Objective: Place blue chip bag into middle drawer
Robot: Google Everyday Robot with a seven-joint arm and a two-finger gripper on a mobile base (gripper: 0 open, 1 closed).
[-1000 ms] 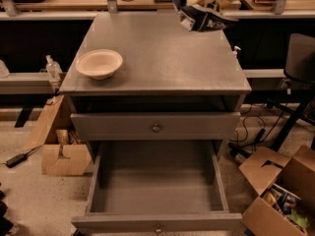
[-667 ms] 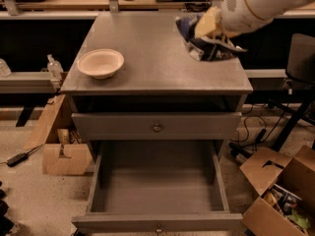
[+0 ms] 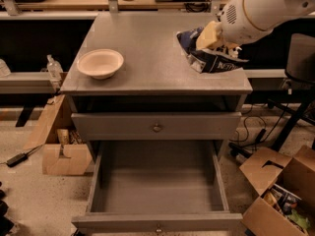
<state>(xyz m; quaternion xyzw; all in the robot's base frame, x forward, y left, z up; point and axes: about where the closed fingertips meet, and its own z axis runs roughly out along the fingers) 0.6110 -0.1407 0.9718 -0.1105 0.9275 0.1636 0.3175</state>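
My gripper [image 3: 210, 37] is at the end of the white arm, over the right front part of the grey cabinet top [image 3: 147, 48]. It is shut on the blue chip bag [image 3: 212, 61], a crumpled dark-blue foil bag with white lettering that hangs just above the top. The middle drawer [image 3: 157, 188] is pulled out wide open below, in the lower middle of the view. Its flat grey bottom holds nothing and a small knob [image 3: 158, 227] shows on its front. The gripper and bag are above and to the right of the drawer.
A beige bowl [image 3: 100, 63] sits on the left of the cabinet top. A closed grey drawer front [image 3: 123, 127] is above the open one. Cardboard boxes stand on the floor at left [image 3: 61, 154] and right [image 3: 275, 200]. A black chair base [image 3: 295, 107] is at right.
The arm has carried the blue chip bag from the far right back of the cabinet top forward and down, toward the front right edge. The bowl and drawers have not moved.
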